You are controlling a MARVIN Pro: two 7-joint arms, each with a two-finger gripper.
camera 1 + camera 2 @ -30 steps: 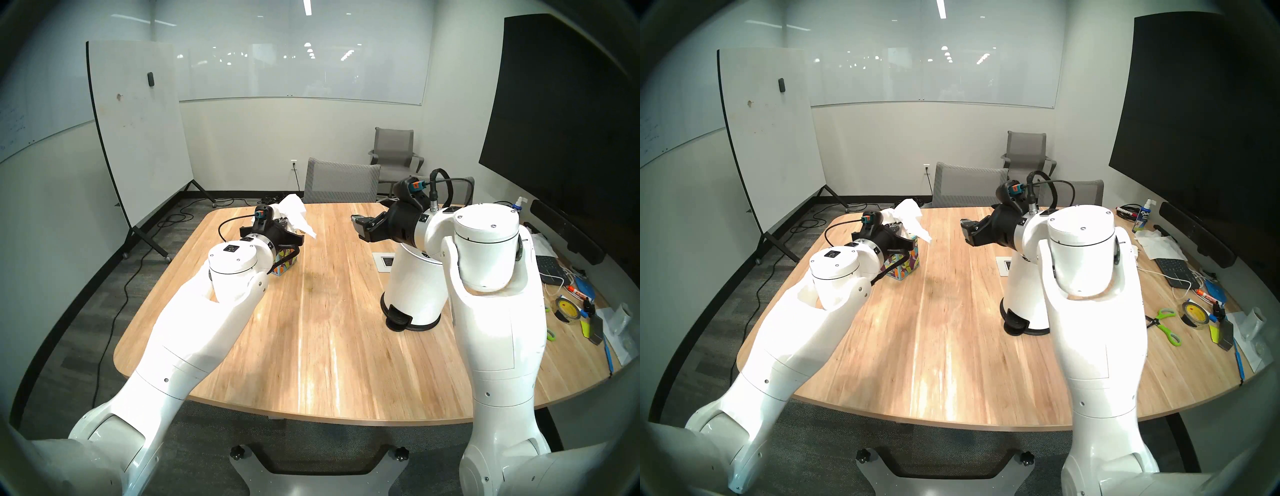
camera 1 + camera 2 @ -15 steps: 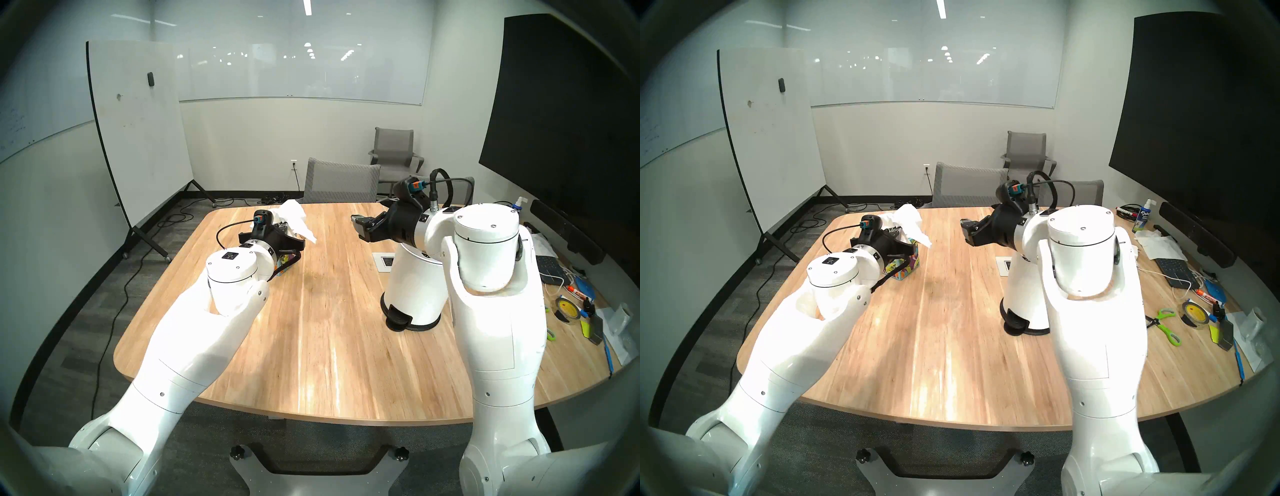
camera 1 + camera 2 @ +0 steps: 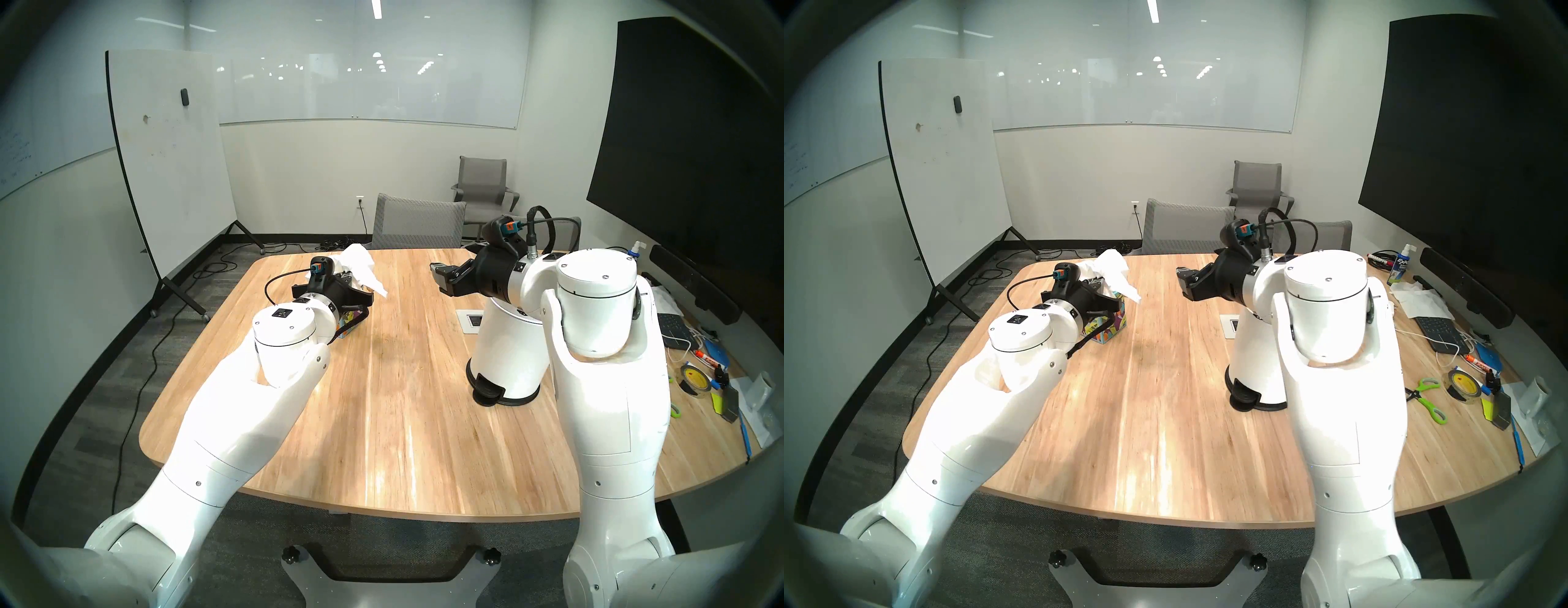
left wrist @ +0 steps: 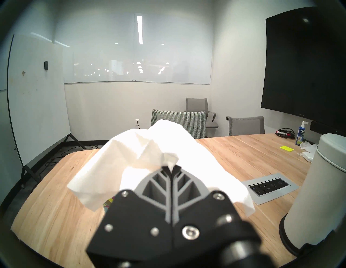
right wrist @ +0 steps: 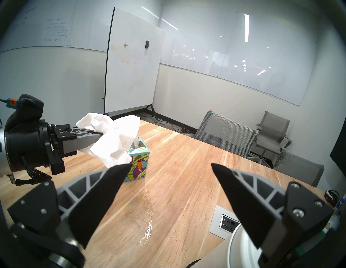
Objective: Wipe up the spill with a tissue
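Left wrist: left gripper [image 4: 170, 168] pinches the tissue [image 4: 142, 149].

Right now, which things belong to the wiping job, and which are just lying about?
Job:
- tissue, pinched in the shut left gripper
- spill, a wet streak on the table
- tissue box
- white bin

Lying about:
- scissors
- tape roll
- spray bottle
- open, empty right gripper
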